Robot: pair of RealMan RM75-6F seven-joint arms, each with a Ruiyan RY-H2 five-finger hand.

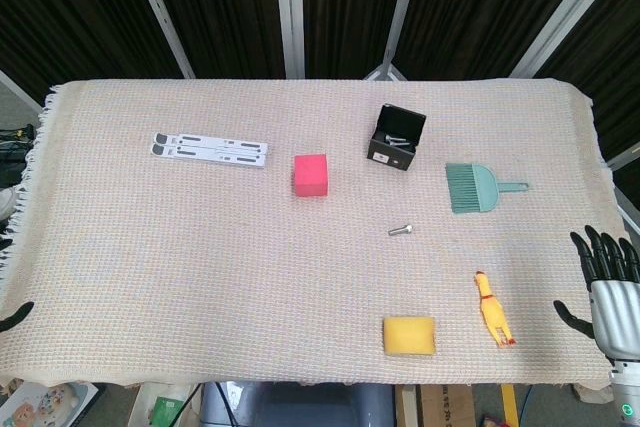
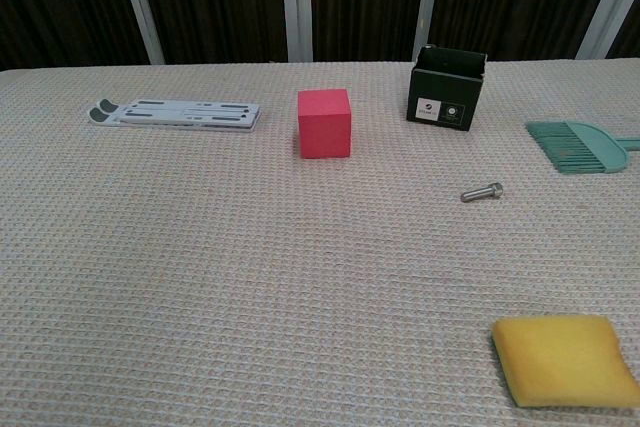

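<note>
Right robot hand (image 1: 612,292) hangs over the right edge of the worktop (image 1: 200,277), near the front right corner, with its dark fingers (image 1: 597,252) spread apart and nothing in it. Only a dark fingertip of the left robot hand (image 1: 14,316) peeks in at the front left corner, so I cannot tell if it is spread or closed. Nearest to the right robot hand is a yellow rubber chicken (image 1: 492,308), lying flat near the front edge. Just beside the chicken, on its left, sits a yellow sponge (image 1: 410,335). A small silver bolt (image 1: 400,230) lies near the middle. Farther back are a pink cube (image 1: 311,175), a black box (image 1: 396,137) and a green brush (image 1: 478,187) by the right edge. A white folded stand (image 1: 210,150) lies toward the back left.
</note>
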